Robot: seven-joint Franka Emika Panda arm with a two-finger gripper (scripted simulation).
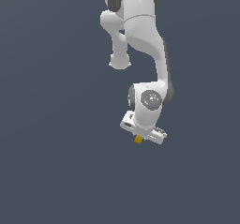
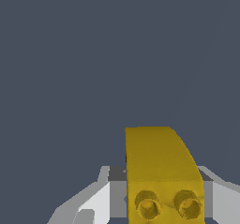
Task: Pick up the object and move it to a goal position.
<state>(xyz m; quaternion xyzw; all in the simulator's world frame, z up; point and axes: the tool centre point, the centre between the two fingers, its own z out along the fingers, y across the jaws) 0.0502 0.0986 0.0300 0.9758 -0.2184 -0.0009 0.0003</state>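
Observation:
The object (image 1: 138,139) is a tiny mustard-yellow blocky piece that pokes out just under the white hand of the arm, near the middle of the exterior view. In the wrist view the object (image 2: 159,171) fills the space between my two fingers, with two round studs facing the camera. My gripper (image 1: 139,138) is shut on it, and a grey-white finger (image 2: 96,199) shows on each side of the block. The fingertips themselves are hidden behind the hand in the exterior view.
The white Franka arm (image 1: 140,35) reaches down from the upper edge of the exterior view. A plain dark grey-blue surface (image 1: 56,148) spreads all around, with no other objects or markers visible.

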